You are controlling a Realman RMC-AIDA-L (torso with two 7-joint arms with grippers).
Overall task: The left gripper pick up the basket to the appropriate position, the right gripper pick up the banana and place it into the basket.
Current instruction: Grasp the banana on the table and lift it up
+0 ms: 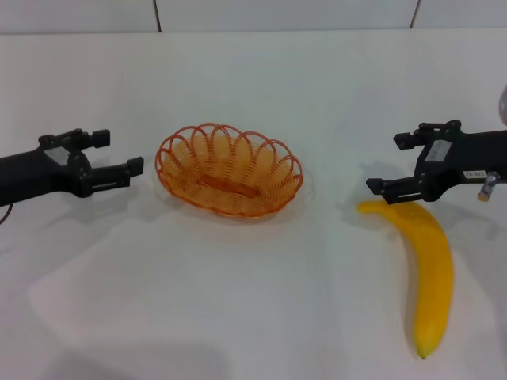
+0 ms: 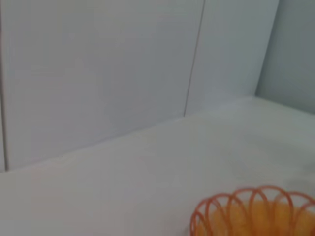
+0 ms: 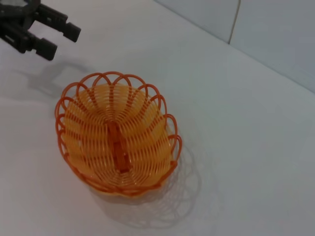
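Note:
The orange wire basket (image 1: 229, 170) stands empty on the white table, left of centre. My left gripper (image 1: 119, 154) is open, just left of the basket's rim and apart from it. The yellow banana (image 1: 424, 267) lies on the table at the right, its stem end pointing toward the basket. My right gripper (image 1: 390, 164) is open and empty, hovering just above the banana's stem end. The left wrist view shows part of the basket's rim (image 2: 256, 211). The right wrist view shows the whole basket (image 3: 117, 135) and the left gripper (image 3: 56, 38) beyond it.
The white table (image 1: 253, 317) runs back to a white tiled wall (image 1: 238, 12). Nothing else stands on it between the basket and the banana.

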